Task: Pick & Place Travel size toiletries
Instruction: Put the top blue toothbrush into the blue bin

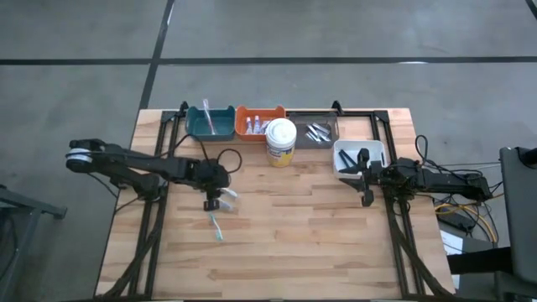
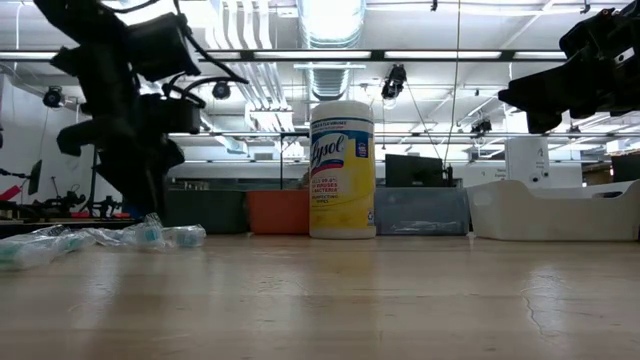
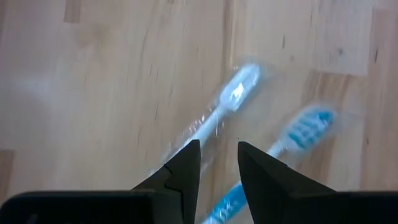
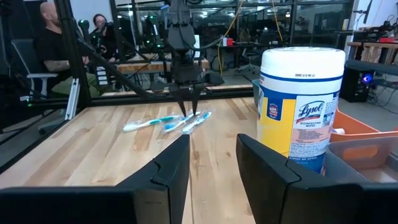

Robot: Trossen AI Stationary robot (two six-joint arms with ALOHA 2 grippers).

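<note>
Your left gripper (image 3: 217, 163) hung open over a wrapped toothbrush (image 3: 219, 110) mid-tabletop; your right gripper (image 4: 211, 163) waited open by the white bin (image 1: 372, 148).

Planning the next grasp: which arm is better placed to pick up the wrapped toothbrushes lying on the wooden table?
Left. The left gripper hangs open directly over the clear-wrapped blue toothbrushes, fingers straddling one. The right gripper waits far across the table beside the white bin.

Bright overhead ceiling lights (image 2: 330, 20); blurred toothbrushes (image 3: 239, 90) in left wrist view.
</note>
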